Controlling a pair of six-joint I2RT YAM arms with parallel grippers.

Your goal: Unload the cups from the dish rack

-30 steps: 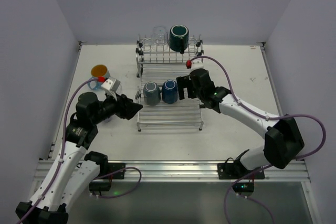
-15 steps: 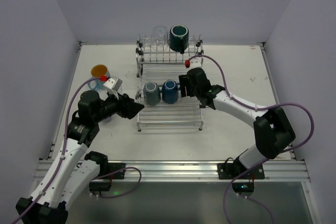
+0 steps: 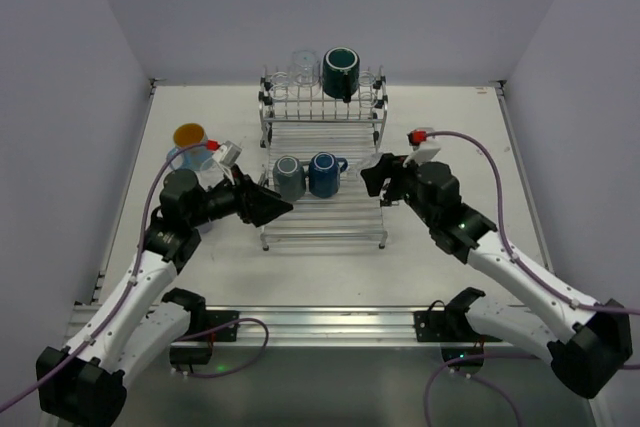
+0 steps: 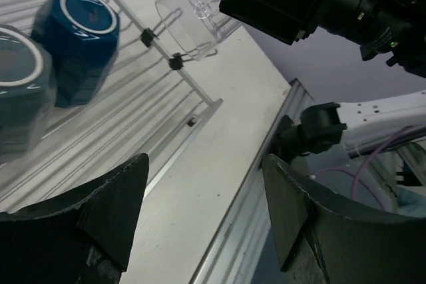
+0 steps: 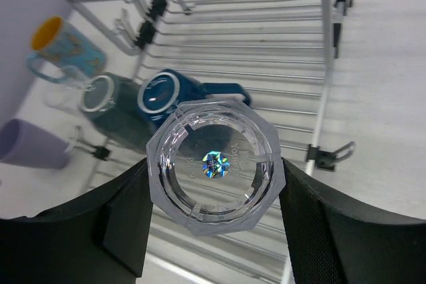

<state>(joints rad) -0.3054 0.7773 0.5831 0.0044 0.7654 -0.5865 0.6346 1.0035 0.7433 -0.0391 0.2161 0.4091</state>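
My right gripper (image 3: 376, 179) (image 5: 216, 197) is shut on a clear glass tumbler (image 5: 214, 164) (image 4: 200, 11), held over the right side of the dish rack (image 3: 325, 225) (image 5: 266, 51). On the rack's slatted tray lie a grey-teal mug (image 3: 288, 178) (image 5: 110, 101) and a dark blue mug (image 3: 322, 175) (image 4: 76, 38). The raised rear tier carries a dark teal mug (image 3: 341, 71) and a clear glass (image 3: 303, 62). My left gripper (image 3: 278, 208) (image 4: 205, 184) is open and holds nothing, at the rack's front left corner.
A light blue mug with an orange inside (image 3: 190, 140) (image 5: 60, 48) stands on the table left of the rack. A small purple cup (image 5: 30, 144) lies near it. The table's metal front rail (image 4: 246, 217) runs below the left gripper.
The right arm has pulled back from beside the dark blue mug to the rack's right side, shut on the tumbler. The left gripper has shifted slightly right and opened a little wider.
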